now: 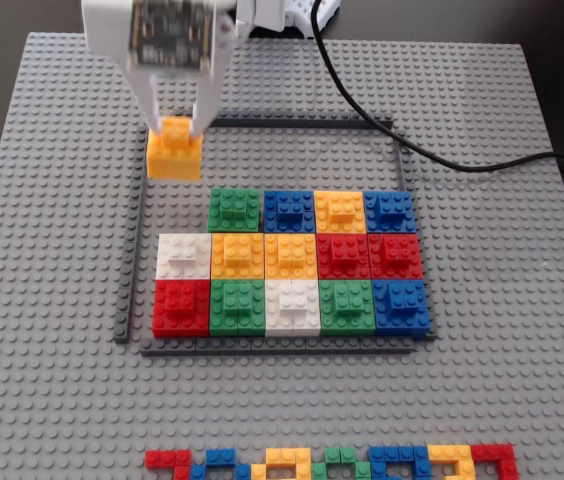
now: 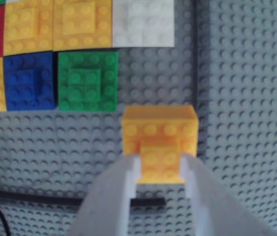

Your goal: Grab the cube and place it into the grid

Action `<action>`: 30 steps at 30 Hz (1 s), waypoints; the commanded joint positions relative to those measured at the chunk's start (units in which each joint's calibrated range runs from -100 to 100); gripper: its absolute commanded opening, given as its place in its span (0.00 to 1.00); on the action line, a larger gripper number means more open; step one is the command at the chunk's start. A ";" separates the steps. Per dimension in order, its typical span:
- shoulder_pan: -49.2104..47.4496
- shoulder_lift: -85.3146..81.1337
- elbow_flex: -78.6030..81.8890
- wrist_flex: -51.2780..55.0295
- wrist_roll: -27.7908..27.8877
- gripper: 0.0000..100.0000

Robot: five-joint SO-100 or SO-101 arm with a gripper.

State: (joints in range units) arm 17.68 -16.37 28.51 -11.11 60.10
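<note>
cube (image 1: 174, 150) clamped by its top brick in the claw (image 1: 175, 128), not yet dropped into the grid (image 1: 292, 265)'s empty corner slot just ahead.

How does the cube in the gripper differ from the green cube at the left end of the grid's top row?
The cube is yellow-orange; the green cube is green. The cube is pinched at its top brick by the gripper; the green cube is ungripped. The cube sits apart, the green cube adjoins neighbours in the grid. Both look alike in size and studs.

White plastic gripper (image 1: 178, 128) w/ black cable (image 1: 392, 125)
</note>
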 commanded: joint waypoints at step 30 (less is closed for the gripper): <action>-3.50 13.70 -10.97 -4.13 -1.12 0.06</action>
State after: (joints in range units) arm 15.06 -2.54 22.07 -14.68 59.27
